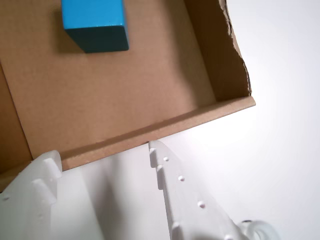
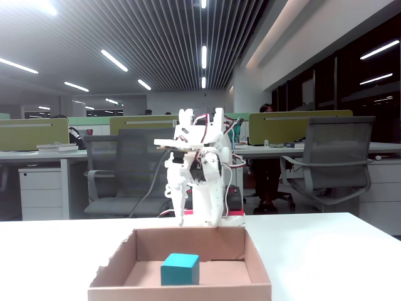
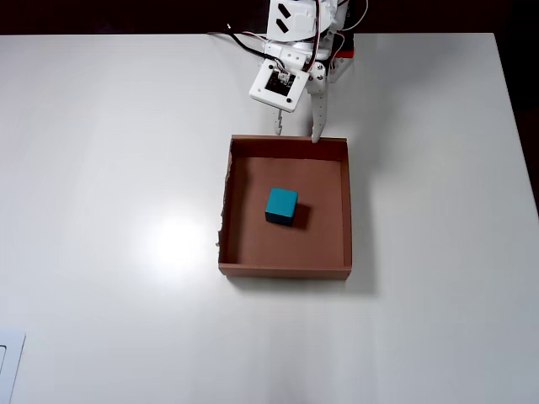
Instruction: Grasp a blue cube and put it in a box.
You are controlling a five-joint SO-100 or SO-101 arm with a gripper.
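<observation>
The blue cube (image 3: 281, 206) lies on the floor of the brown cardboard box (image 3: 348, 202), near its middle. It also shows in the wrist view (image 1: 95, 25) and the fixed view (image 2: 180, 269). My white gripper (image 3: 296, 132) hangs open and empty just outside the box's wall nearest the arm's base, apart from the cube. In the wrist view its two fingertips (image 1: 156, 150) frame that wall (image 1: 165, 127). In the fixed view the gripper (image 2: 182, 210) is behind the box (image 2: 182, 292).
The box stands on a white table (image 3: 109, 168). One side wall has a rough torn edge (image 3: 223, 210). The arm's base (image 3: 307, 25) is at the table's far edge. A white object shows at the overhead view's bottom left corner (image 3: 7, 366).
</observation>
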